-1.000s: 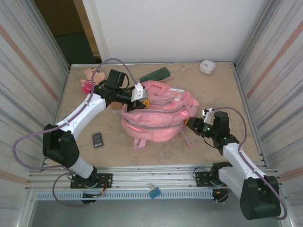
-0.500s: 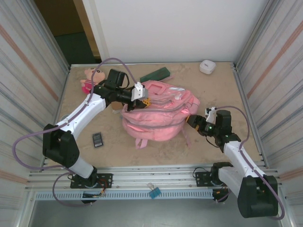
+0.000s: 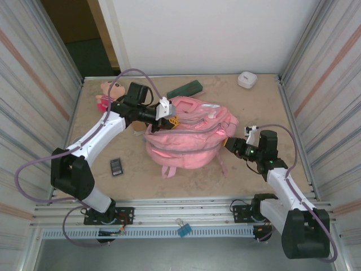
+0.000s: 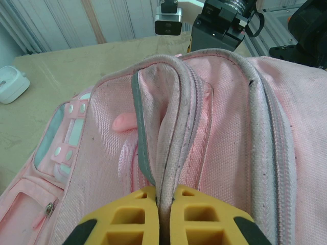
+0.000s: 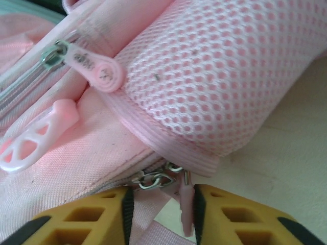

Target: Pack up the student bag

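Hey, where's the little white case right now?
In the top external view, the small white case sits at the far right corner of the table, well apart from the student bag lying in the middle.

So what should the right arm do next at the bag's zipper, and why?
Probably close the right fingers on the pink zipper pull. It hangs between them, near one, with a gap beside it, so it looks unpinched. The left fingers are shut on a zip edge of the student bag, bracing it for the tug.
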Robot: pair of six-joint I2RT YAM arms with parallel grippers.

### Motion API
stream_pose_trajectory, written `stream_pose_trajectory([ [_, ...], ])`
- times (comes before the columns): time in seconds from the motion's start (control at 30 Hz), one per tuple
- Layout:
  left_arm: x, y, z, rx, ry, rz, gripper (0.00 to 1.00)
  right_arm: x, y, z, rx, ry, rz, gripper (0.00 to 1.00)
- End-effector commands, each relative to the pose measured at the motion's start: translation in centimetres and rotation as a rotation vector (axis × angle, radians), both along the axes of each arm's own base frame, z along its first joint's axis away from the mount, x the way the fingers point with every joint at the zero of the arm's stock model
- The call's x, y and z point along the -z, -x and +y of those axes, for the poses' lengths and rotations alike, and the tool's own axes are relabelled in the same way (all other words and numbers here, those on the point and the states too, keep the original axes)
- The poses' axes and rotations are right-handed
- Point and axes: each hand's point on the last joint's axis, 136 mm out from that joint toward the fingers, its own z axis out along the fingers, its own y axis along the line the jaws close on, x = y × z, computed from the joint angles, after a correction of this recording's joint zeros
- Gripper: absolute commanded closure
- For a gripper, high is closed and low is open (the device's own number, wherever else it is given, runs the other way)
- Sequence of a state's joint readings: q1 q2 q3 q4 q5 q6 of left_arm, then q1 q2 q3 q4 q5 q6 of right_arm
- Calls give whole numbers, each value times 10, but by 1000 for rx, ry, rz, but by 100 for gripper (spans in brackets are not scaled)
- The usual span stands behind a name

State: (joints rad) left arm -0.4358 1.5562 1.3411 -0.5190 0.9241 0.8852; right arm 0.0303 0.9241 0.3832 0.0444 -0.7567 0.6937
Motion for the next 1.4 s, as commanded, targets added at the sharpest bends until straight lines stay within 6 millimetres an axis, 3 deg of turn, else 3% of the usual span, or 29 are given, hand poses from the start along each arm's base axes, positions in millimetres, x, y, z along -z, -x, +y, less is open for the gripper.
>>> stream_pose_trajectory([
  [0.0,-40,18,-5,80,129,-58,100,-21,-5,-2,-4,19,-83,74],
  [0.17,-35,12,-3,33,100,-75,100,-24,-1,-5,1,51,-79,89],
  [0.33,-21,-9,2,-94,31,-140,100,-36,12,5,-82,35,-98,97],
  [0.63,-11,-34,-7,-248,-20,-200,100,-89,51,61,-381,-42,-236,98],
  [0.93,-2,-63,-3,-455,-70,-235,100,-115,57,77,-455,-64,-259,95],
  [1.03,-1,-62,-1,-461,-71,-245,100,-98,45,63,-368,46,-185,87],
  [1.2,-7,-49,1,-395,-15,-229,100,-46,23,22,-184,154,35,72],
  [1.3,-12,-45,1,-370,1,-229,100,-15,17,-6,-70,288,157,63],
  [1.37,-13,-44,2,-361,9,-225,100,-8,18,-13,-50,337,180,57],
])
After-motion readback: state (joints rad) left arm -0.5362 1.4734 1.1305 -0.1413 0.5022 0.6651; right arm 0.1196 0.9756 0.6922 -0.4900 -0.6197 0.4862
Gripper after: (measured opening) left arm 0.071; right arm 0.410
